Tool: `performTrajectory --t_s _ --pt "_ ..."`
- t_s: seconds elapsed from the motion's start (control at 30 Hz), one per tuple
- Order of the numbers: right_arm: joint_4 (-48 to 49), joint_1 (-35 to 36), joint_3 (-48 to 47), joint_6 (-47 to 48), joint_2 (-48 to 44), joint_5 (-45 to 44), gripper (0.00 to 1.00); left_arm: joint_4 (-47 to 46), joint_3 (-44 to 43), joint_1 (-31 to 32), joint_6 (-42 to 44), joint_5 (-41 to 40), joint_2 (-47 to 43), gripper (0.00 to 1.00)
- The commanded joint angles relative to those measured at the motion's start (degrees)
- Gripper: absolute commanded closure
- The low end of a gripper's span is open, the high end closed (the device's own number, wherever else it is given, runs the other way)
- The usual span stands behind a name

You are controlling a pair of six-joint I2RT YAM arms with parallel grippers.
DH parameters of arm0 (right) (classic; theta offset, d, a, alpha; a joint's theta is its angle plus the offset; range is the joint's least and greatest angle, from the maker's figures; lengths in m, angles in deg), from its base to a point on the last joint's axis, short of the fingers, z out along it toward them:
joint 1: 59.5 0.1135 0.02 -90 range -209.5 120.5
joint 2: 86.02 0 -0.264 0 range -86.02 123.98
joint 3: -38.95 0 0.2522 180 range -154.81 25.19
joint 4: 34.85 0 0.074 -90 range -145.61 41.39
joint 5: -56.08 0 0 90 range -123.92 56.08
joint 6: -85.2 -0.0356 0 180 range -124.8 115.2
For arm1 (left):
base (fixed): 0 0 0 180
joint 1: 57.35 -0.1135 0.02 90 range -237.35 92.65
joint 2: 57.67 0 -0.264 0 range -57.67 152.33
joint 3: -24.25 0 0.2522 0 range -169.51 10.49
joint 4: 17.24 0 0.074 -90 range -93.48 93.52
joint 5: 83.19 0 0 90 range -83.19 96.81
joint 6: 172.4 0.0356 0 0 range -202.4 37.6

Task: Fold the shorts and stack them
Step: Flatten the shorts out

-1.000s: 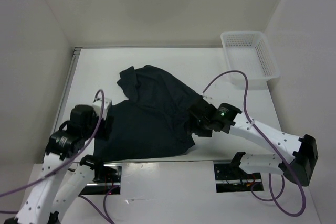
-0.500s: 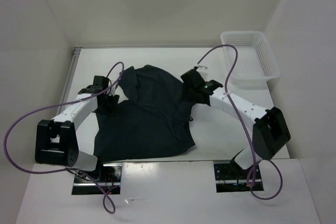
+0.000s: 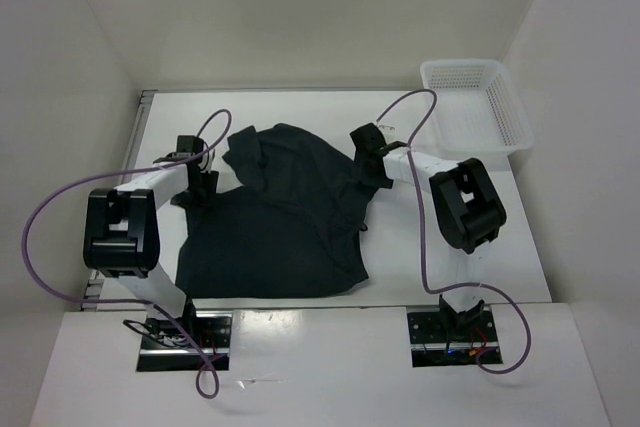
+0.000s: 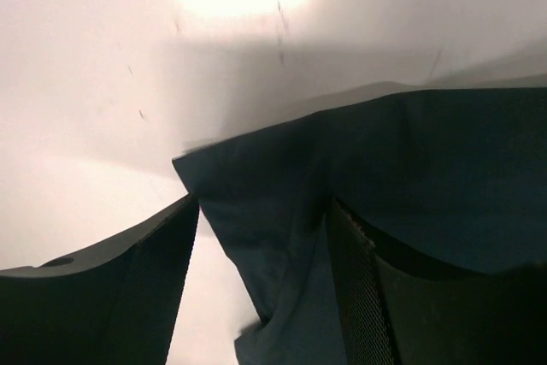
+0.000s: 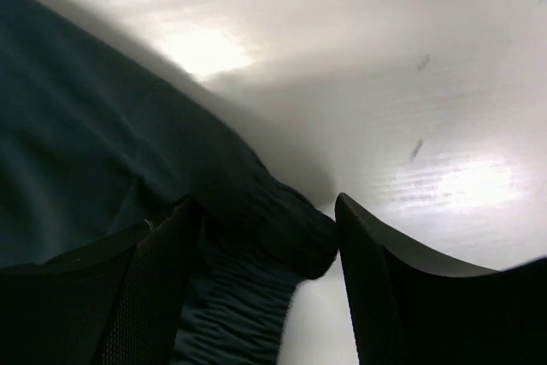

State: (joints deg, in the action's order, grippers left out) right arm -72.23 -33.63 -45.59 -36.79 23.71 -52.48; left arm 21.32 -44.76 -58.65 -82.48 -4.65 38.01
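The shorts are lying spread out on the white table, roughly in the middle. The near part is lying mostly flat, and the far part is bunching into folds, with a rumpled flap at the far left. A white mesh basket is sitting at the far right corner, well apart from the cloth.

Both arms are reaching out over the table. The left gripper is sitting at the left edge of the shorts, low over the table. In the left wrist view its fingers are standing apart at a medium gap. A corner of dark cloth is lying between them, and bare table is showing beyond it. The cloth is filling most of the gap, but the pads are not looking pressed into it.

The right gripper is sitting at the far right edge of the shorts. In the right wrist view its fingers are also standing apart at a similar gap. The gathered waistband is bunching up between them, its end just beside the right-hand finger. The view there is dark and close, so contact is hard to call, but the jaws are looking parted rather than clamped.
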Motion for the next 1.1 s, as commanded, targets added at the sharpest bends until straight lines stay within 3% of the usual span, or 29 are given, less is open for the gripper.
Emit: performTrajectory --t_s 0.0,0.2,0.47,0.6,0.77,1.07 --pt "2.2 -0.9 -4.1 1.2 2.6 -0.5 0.31 -4.6 -2.4 -0.2 0.1 -1.5 7.1 0.31" --pt "1.2 -4.8 -9.6 2.0 8.1 0.1 0.34 2.3 -15.1 -0.2 0.1 5.3 11.5 0.32" --pt "0.1 -6.0 -19.5 7.1 10.6 0.1 0.34 5.3 -29.5 -0.2 0.1 19.6 6.4 0.28" --pt "-1.0 -6.0 -22.7 8.8 11.1 1.2 0.34 5.9 -38.2 -0.2 0.1 27.2 14.8 0.27" --pt "-1.5 -6.0 -23.3 9.4 11.1 1.3 0.34 7.7 -50.5 -1.4 0.1 30.9 26.4 0.27" --pt "-1.5 -6.0 -19.9 9.4 10.1 1.8 0.35 5.3 -57.8 -2.0 0.1 32.0 34.7 0.27"
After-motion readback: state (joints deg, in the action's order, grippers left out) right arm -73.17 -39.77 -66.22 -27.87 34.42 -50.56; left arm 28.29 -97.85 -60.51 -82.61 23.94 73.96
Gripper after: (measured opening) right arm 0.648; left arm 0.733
